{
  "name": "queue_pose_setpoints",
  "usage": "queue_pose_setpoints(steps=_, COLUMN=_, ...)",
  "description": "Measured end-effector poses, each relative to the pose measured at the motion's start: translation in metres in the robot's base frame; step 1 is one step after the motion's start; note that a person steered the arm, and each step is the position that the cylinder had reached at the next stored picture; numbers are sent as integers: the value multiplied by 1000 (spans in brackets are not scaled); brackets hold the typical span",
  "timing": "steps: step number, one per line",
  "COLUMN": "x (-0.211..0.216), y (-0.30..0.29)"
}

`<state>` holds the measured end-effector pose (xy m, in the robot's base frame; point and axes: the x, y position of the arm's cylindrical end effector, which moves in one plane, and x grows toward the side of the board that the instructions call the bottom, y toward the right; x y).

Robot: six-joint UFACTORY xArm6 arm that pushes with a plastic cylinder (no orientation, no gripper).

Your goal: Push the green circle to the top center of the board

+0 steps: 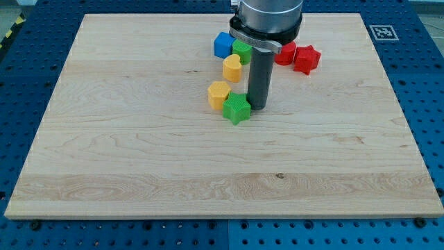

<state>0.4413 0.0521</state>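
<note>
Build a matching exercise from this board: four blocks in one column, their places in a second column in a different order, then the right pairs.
Blocks:
1. blue block
2. red star
3. green star
4. yellow heart

Places:
A. farthest to the view's right of the cluster
B. just left of my tip, lowest block in the view
C. at the view's top, left of the green circle
D. below the green circle, above the yellow hexagon

Pairs: 1-C, 2-A, 3-B, 4-D
</note>
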Motion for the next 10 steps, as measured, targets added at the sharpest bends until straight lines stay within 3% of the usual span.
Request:
queue_pose_setpoints(steps=1, x=-9, y=0)
queue_pose_setpoints(steps=5, x=-116, y=-33)
queue_pose_setpoints(steps=8, x=-133, y=10)
queue_pose_setpoints(steps=10, x=-168, y=-20)
